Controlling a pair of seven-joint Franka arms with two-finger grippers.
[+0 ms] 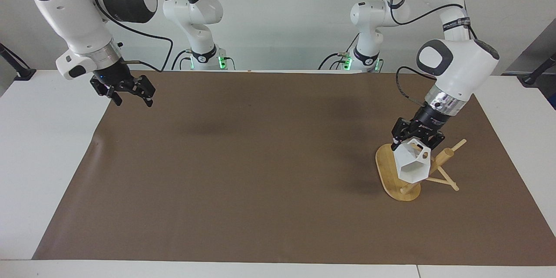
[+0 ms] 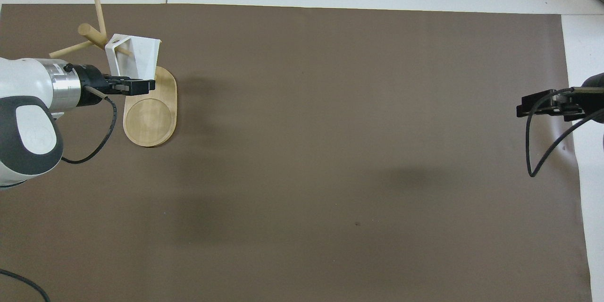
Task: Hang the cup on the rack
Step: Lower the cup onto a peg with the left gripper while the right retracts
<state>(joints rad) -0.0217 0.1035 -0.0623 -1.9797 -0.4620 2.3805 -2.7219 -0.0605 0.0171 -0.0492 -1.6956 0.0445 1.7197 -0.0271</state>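
White cup (image 1: 412, 166), gripped in our left fingers (image 1: 417, 140), hangs over the bamboo rack (image 1: 397, 179), a peg seemingly through its handle; release remains. Our right fingers (image 1: 128, 95) wait open at the desk's other end.

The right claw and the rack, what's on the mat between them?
Nothing: both views show only bare brown mat between the open right claw, waiting at its own end, and the rack, where the left claw holds the cup.
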